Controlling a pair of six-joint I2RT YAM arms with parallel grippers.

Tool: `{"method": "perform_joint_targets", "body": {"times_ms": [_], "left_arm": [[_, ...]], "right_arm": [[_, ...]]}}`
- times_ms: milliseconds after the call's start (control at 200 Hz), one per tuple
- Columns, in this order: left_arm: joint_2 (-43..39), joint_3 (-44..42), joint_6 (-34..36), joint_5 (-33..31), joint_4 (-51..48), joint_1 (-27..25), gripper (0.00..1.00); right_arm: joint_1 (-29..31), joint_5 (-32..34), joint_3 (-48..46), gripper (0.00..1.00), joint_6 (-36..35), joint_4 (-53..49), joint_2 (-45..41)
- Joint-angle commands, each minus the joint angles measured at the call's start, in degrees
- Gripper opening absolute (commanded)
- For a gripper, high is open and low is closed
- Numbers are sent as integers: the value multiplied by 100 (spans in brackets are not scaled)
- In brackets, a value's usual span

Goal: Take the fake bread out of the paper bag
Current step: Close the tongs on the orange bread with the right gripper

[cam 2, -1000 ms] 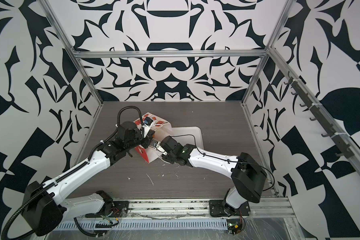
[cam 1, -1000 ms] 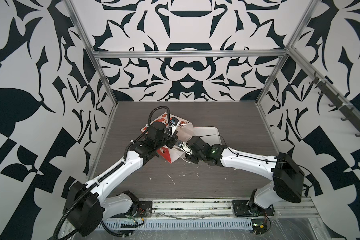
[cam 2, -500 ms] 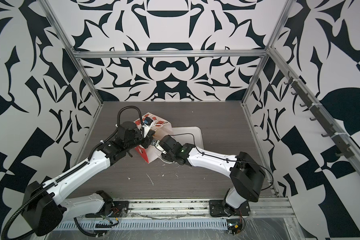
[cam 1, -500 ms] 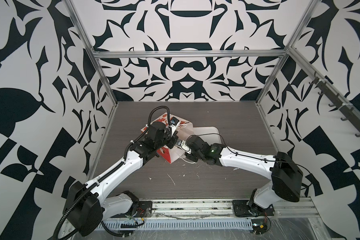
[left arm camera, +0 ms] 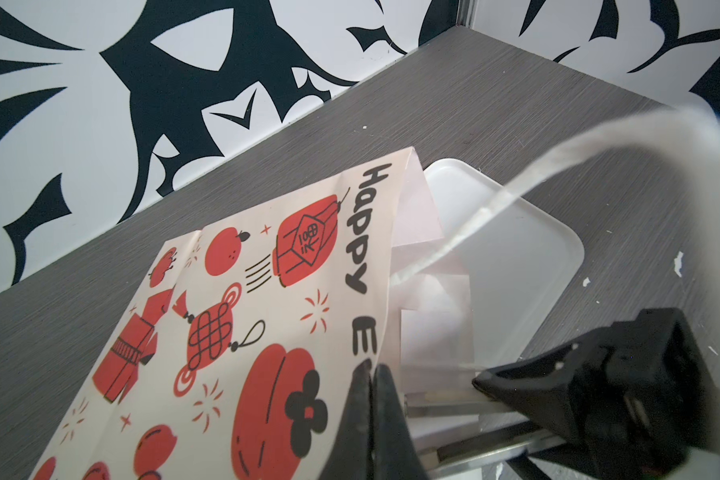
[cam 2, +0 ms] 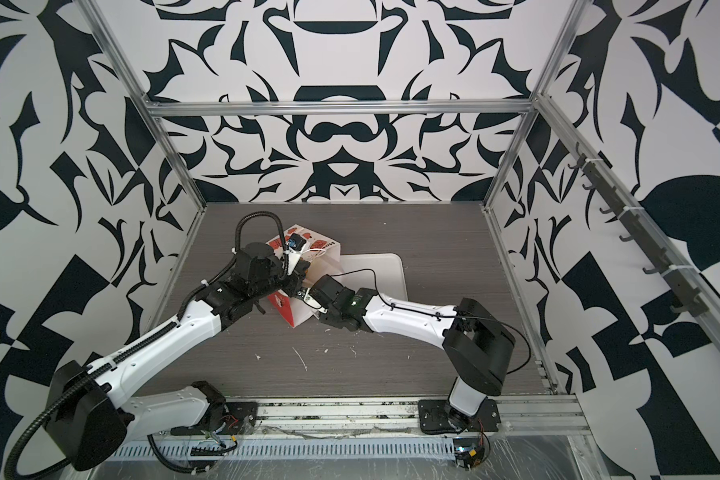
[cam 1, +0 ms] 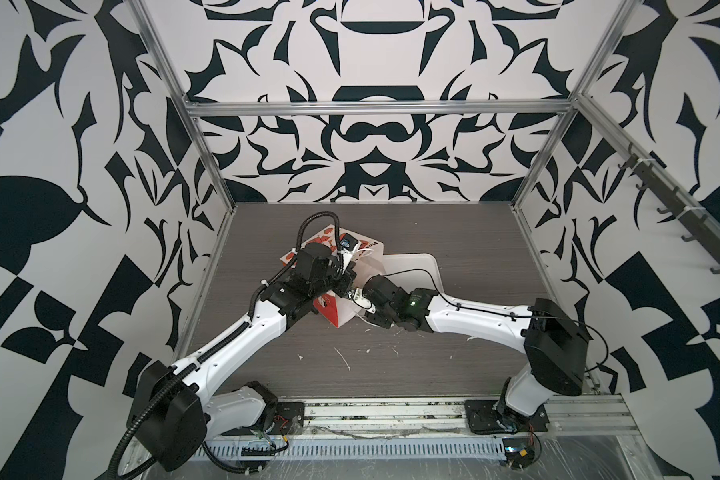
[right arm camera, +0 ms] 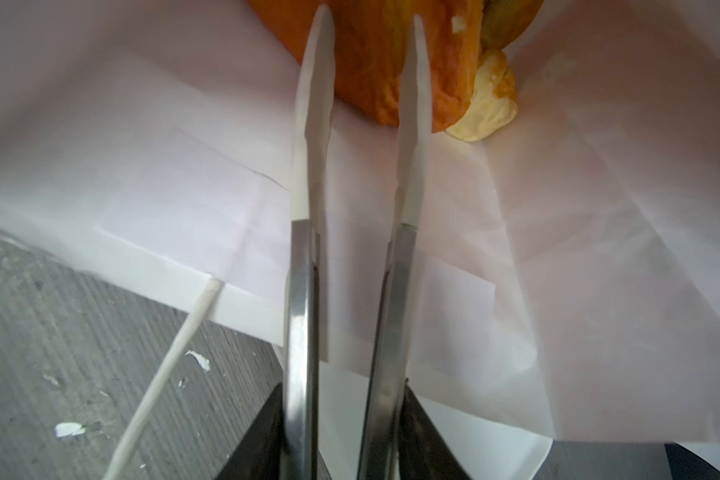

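1. The paper bag (cam 1: 327, 307) (left arm camera: 267, 291) lies on its side a little left of the middle of the bench (cam 1: 495, 357), about halfway between the front and back edges. Its mouth is turned toward the right edge.
2. The left end effector (left arm camera: 371, 370) has its fingers together, clamped on the upper lip of the mouth and holding it off the lower lip.
3. The right end effector (right arm camera: 366, 29) reaches in through that gap with its long fingers a narrow gap apart. An orange-brown pastry (right arm camera: 371, 62) shows between the tips. Whether they press on it I cannot tell.
4. A pale yellow pastry (right arm camera: 487, 108) touches the orange-brown one. Both are deep inside the bag, with paper close on either side.
5. A white tray (cam 1: 427, 266) (left arm camera: 549, 249) sits just right of the bag, with the bag's lower lip lying over its left end. The right arm crosses above its front rim.
6. Open bench surface runs from the tray to the right edge and along the back edge.
7. Paper scraps (cam 1: 341, 357) dot the front strip.
8. One string handle (right arm camera: 171, 361) trails on the bench at the lower lip.
9. In both top views the two wrists crowd together at the mouth, hiding most of the bag.
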Motion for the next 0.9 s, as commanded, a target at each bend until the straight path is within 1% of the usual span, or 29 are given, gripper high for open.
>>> {"method": "perform_joint_targets", "body": {"times_ms": [0, 150, 225, 455, 670, 895], "left_arm": [[-14, 120, -54, 142, 216, -29, 1], [-23, 112, -37, 112, 214, -29, 1], [-30, 106, -37, 102, 206, -29, 1], [-80, 59, 5, 14, 211, -29, 1], [-75, 6, 23, -53, 247, -29, 1], [5, -31, 34, -157, 301, -29, 1]], "right_arm": [[62, 67, 314, 39, -58, 125, -65], [62, 84, 427, 35, -52, 15, -5], [61, 82, 463, 30, -51, -24, 5], [62, 139, 461, 21, -36, -104, -77], [62, 158, 397, 18, 69, -152, -273], [62, 212, 235, 17, 192, -209, -680]]}}
